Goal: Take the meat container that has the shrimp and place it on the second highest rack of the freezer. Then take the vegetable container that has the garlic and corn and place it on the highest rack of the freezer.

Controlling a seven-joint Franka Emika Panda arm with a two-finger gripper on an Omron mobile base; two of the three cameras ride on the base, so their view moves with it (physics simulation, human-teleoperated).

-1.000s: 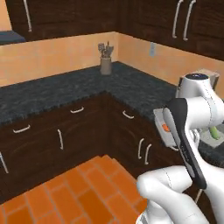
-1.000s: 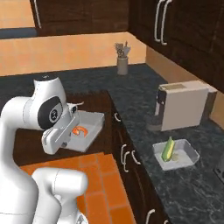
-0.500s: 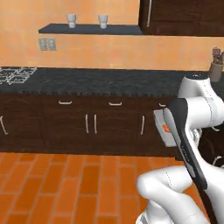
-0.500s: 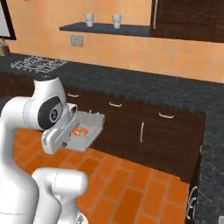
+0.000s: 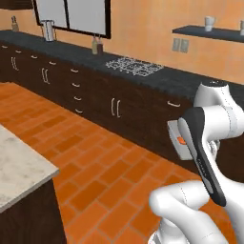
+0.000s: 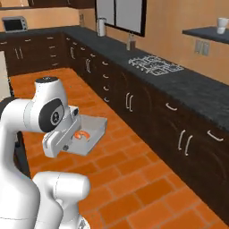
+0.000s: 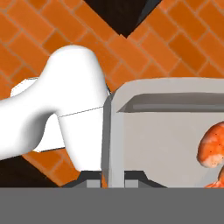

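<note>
Gripper (image 7: 106,183) pinches the left wall of the grey meat container (image 7: 166,131), fingertips apparently one each side of it. Shrimp (image 7: 211,146) lies inside. Container rides level beside the arm, above the brick floor (image 6: 134,179).

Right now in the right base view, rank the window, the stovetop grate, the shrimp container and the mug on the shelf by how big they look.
1. window
2. shrimp container, though it's nearest the camera
3. stovetop grate, which looks close to the container, so the order is unsure
4. mug
</note>
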